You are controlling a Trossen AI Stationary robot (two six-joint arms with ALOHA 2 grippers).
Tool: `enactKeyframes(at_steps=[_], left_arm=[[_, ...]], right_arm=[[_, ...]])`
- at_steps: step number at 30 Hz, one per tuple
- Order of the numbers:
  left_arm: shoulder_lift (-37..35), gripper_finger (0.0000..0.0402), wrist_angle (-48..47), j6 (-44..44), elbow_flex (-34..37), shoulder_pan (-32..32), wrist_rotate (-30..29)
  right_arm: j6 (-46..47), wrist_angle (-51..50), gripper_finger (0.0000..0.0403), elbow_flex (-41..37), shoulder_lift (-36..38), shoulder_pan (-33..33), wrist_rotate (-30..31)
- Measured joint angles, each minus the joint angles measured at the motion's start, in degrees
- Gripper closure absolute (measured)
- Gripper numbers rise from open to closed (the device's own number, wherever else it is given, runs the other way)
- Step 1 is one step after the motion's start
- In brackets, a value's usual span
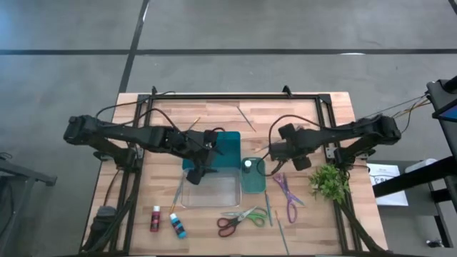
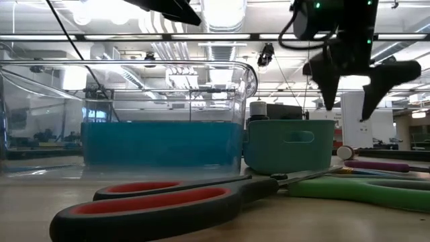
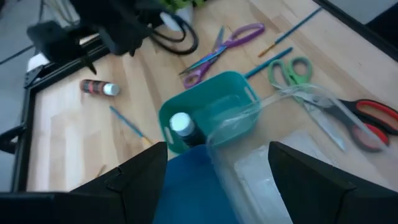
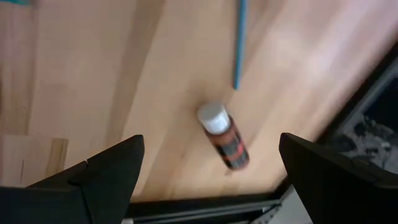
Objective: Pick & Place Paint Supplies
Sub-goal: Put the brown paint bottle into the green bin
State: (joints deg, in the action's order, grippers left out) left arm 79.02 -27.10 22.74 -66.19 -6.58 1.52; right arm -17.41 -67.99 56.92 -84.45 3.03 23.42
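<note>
My right gripper [image 4: 211, 142] is open and hovers above a white-capped bottle with a red and dark label [image 4: 226, 142]. The bottle lies on its side on the bare wood by the table's far metal frame, with a blue brush [image 4: 239, 43] beyond its cap. The low view shows that gripper [image 2: 354, 84] well above the table. My left gripper [image 3: 217, 177] is open and high over the clear container [image 1: 211, 190] and teal container [image 3: 214, 115]. A dark white-capped bottle [image 3: 181, 126] stands in the teal one. Red [image 1: 155, 218] and blue [image 1: 177, 225] bottles, red-green scissors [image 1: 241, 220] and purple scissors [image 1: 287, 194] lie near the near edge.
A teal-blue bin stands behind the clear container. A green plant sprig [image 1: 328, 182] sits on the right. Thin brushes [image 1: 246, 116] [image 1: 280, 232] lie on the far part of the table and near the scissors. A black metal frame [image 1: 235, 98] borders the table.
</note>
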Motion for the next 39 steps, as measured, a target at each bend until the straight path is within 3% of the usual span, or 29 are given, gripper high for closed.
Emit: enactKeyframes(at_steps=[12,21,39], left_arm=[[0.0,0.0113,-1.1,-0.2,0.0,-1.6,0.0],[0.0,0.0113,-1.1,-0.4,0.0,-1.7,0.2],[-0.1,0.0113,-1.1,-0.2,0.0,-1.7,0.1]], right_arm=[[-8.5,2.8,0.0033,-0.4,-9.3,-3.8,-2.3],[-11.3,5.3,0.0033,-1.0,-9.3,-10.3,-5.3],[-16.7,13.9,0.0035,-6.6,-9.4,-10.6,-0.9]])
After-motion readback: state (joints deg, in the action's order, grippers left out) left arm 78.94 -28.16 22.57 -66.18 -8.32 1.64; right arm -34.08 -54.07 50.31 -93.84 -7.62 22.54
